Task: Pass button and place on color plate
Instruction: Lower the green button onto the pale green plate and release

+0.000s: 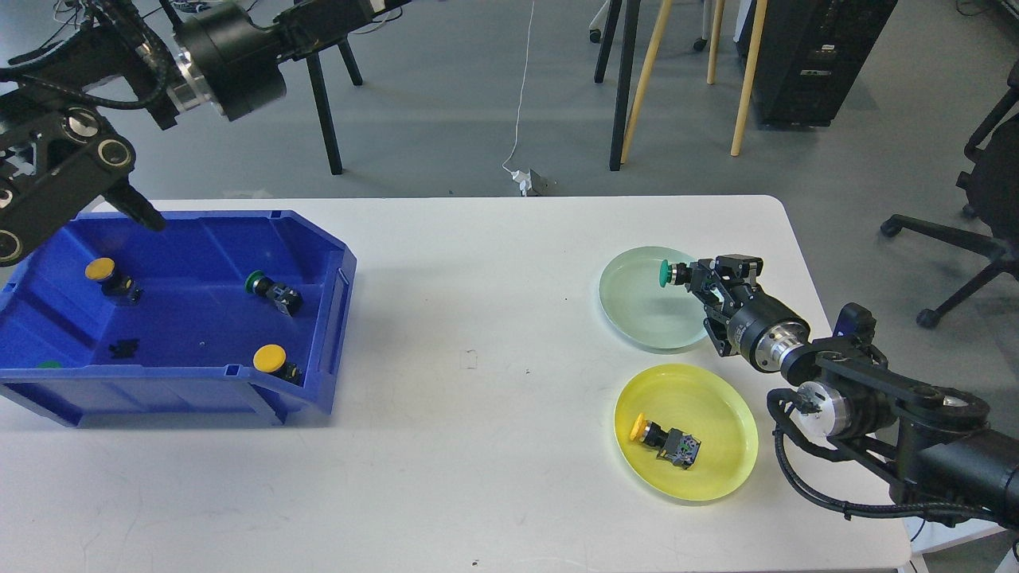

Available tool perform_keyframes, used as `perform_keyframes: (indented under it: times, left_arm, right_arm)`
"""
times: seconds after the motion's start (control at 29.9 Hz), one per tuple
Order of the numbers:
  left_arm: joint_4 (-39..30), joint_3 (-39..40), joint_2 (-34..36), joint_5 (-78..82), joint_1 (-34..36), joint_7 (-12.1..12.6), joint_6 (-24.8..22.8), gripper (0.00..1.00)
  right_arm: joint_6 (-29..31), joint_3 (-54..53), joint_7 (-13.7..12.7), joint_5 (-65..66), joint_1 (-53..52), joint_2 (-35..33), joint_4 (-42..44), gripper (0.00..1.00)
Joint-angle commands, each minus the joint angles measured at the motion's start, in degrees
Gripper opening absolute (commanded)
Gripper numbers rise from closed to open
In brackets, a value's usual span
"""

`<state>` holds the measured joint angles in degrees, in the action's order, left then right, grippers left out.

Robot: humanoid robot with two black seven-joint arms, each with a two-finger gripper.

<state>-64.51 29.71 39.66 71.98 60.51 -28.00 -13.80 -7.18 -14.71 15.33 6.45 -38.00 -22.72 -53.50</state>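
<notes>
My right gripper (691, 280) is shut on a green button (667, 273) and holds it over the pale green plate (637, 318). A yellow button (665, 440) lies in the yellow plate (716, 469). The blue bin (318, 334) at the left holds two yellow buttons (102, 272) (272, 360) and a green button (267, 286); another green cap (49, 365) shows at its front left. My left gripper (147, 213) is up at the top edge of my view; only part of it shows, so I cannot tell its state.
The white table (478, 446) carries the bin at the left and the two plates at the right. Chair and table legs (629, 79) stand on the floor behind the table. An office chair (987, 223) stands at the right.
</notes>
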Motion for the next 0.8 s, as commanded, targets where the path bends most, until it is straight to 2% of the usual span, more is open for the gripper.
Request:
perform_keyframes:
  times: [0.0, 0.13, 0.2, 0.33, 0.5, 0.77]
  left_arm:
    - [0.0, 0.0, 0.0, 0.0, 0.0, 0.0, 0.0, 0.99]
    - [0.0, 0.0, 0.1, 0.0, 0.0, 0.0, 0.0, 0.99]
    - [0.0, -0.1, 0.1, 0.0, 0.0, 0.0, 0.0, 0.99]
    - [0.0, -0.1, 0.1, 0.0, 0.0, 0.0, 0.0, 0.99]
    - [0.0, 0.0, 0.1, 0.0, 0.0, 0.0, 0.0, 0.99]
    - [0.1, 1.1, 0.2, -0.2, 0.0, 0.0, -0.2, 0.99]
  right_arm:
    - [0.0, 0.6, -0.1, 0.1, -0.3, 2.0, 2.6, 0.54]
    - [0.1, 0.6, -0.2, 0.1, -0.3, 2.6, 3.2, 0.73]
    - [0.1, 0.5, -0.1, 0.1, -0.3, 2.8, 3.2, 0.77]
    - [0.2, 0.3, -0.1, 0.1, -0.4, 2.9, 3.1, 0.83]
    - [0.2, -0.2, -0.1, 0.0, -0.7, 2.9, 1.7, 0.86]
    - [-1.9, -5.6, 0.7, 0.1, -3.9, -1.4, -8.1, 0.95]
